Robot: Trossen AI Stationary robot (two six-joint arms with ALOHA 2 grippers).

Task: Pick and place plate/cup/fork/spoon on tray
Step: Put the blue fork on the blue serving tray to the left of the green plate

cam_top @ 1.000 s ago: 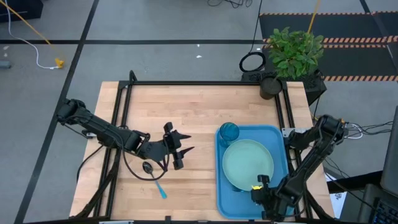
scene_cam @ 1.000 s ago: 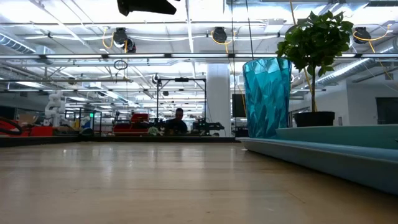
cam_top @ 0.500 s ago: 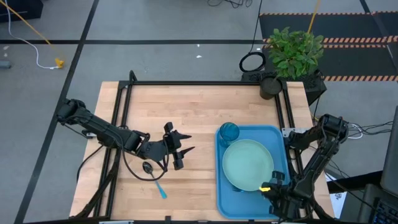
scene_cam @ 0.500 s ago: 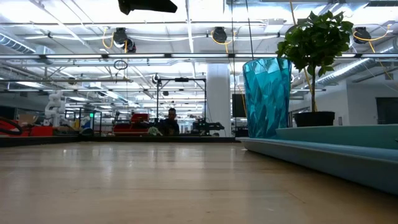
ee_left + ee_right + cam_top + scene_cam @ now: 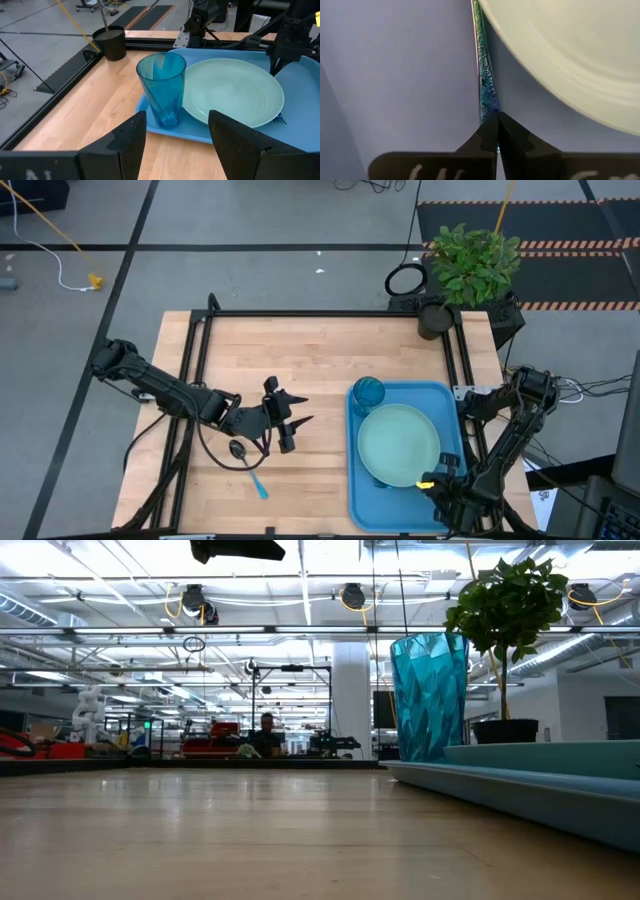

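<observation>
The worktop (image 5: 320, 370) is a rectangular surface of pale wooden planks edged by a black metal frame. A large bright blue rectangular plastic tray (image 5: 400, 498) with rounded corners and a raised rim lies flat on its right part, close to the right and near edges. On the left part, well apart from the tray, a small spoon (image 5: 247, 462) with a dark shiny oval bowl and a light blue handle lies directly on the wood, its bowl toward the far side and its handle slanting toward the near edge. In the low view the planks run level to the tray's rim (image 5: 520, 780) at the right.
</observation>
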